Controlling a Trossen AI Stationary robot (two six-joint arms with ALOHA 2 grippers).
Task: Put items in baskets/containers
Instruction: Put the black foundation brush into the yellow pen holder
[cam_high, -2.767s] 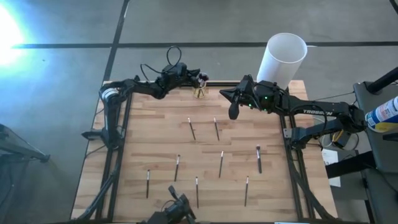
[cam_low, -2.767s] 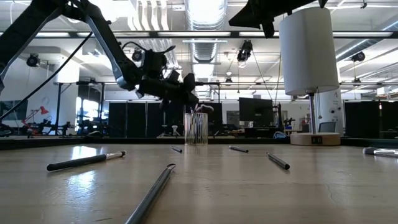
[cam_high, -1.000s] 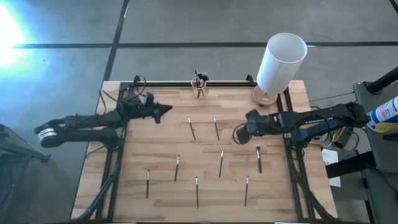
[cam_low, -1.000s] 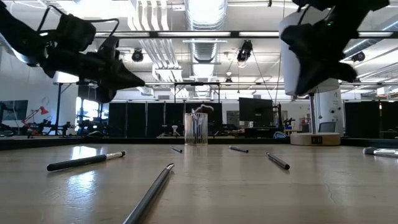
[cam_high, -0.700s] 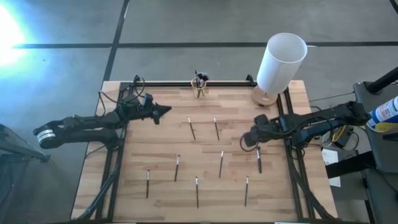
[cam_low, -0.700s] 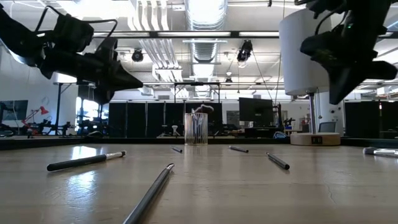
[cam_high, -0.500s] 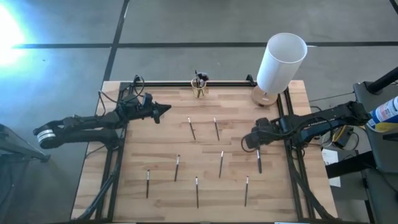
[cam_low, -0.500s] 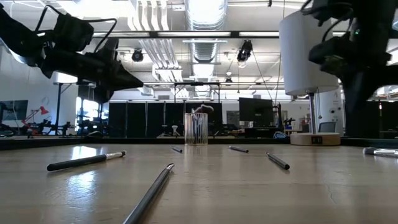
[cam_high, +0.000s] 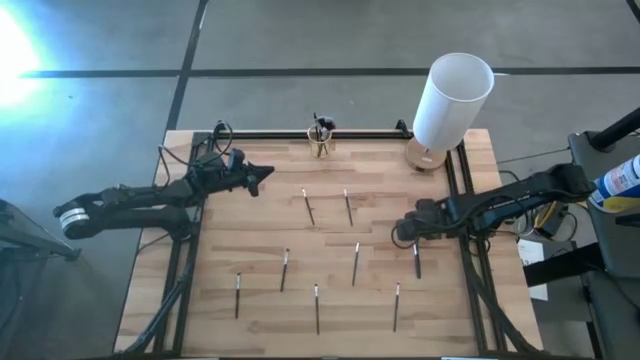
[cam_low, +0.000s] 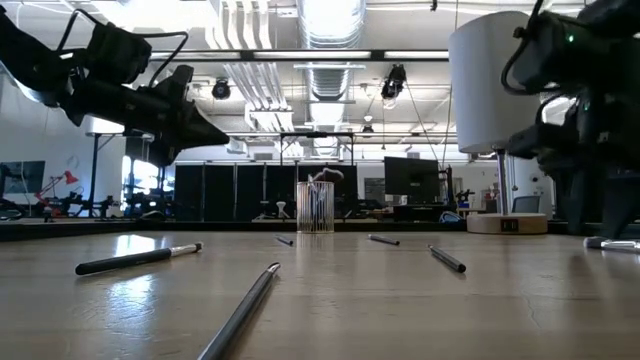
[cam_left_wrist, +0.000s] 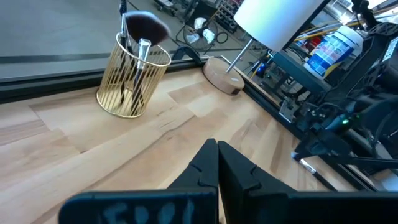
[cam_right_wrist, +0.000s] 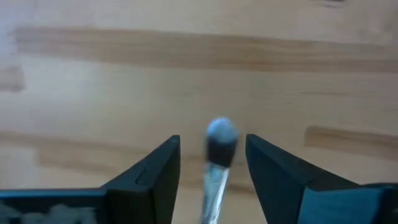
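We see the table (cam_high: 330, 200) with the white cylinder (cam_high: 452, 95) at two o'clock. The left gripper (cam_high: 262, 176), clenched empty, hangs at ten o'clock. The right gripper (cam_high: 408, 236), partly open, straddles a brush (cam_right_wrist: 216, 163) at four o'clock, seemingly without touching it. The gold wire cup (cam_high: 320, 146) stands at twelve.

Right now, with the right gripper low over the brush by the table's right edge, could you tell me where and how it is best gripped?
Grip the brush on its thin handle just behind the rounded tip, coming straight down. It lies flat on the table, and the right gripper already straddles it with open fingers, which would probably close across its width.
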